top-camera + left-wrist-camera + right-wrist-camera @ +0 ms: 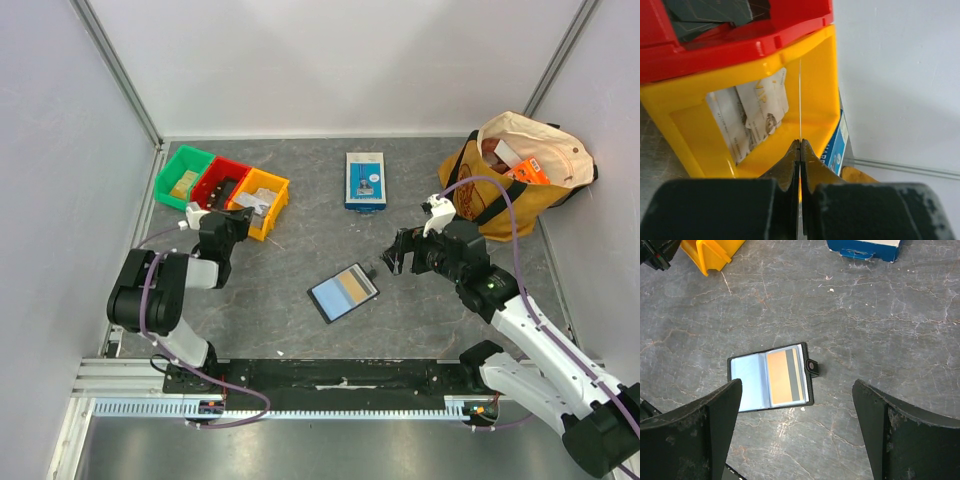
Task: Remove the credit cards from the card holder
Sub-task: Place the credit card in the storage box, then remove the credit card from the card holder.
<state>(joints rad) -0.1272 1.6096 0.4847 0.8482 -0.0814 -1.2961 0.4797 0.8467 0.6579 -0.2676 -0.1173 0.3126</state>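
Grey marbled worktop (300, 240), with 3 bins in a row at its far left: green (183, 175), red (222, 182) and yellow (262, 195). The card holder (343, 292) lies open and flat near the middle of the worktop, well apart from the bins. The half nearer its snap tab (812, 366) shows 1 yellow-orange credit card (785, 377) with a grey stripe. The other half looks bluish-grey, and you cannot tell whether a card sits in it. Your right tool (393, 260) hangs above the worktop just right of the holder, its fingers (720, 410) spread wide, nothing between them, and clear of the holder. Your left tool (800, 145) sits at the open face of the yellow bin, its tips pressed together on a thin pale card (800, 100) seen edge-on and standing straight up from them. Pale printed slips (757, 117) lie inside that bin. A blue-and-white box (365, 180) lies far centre, and a tan bag (520, 175) stands in the far-right corner.
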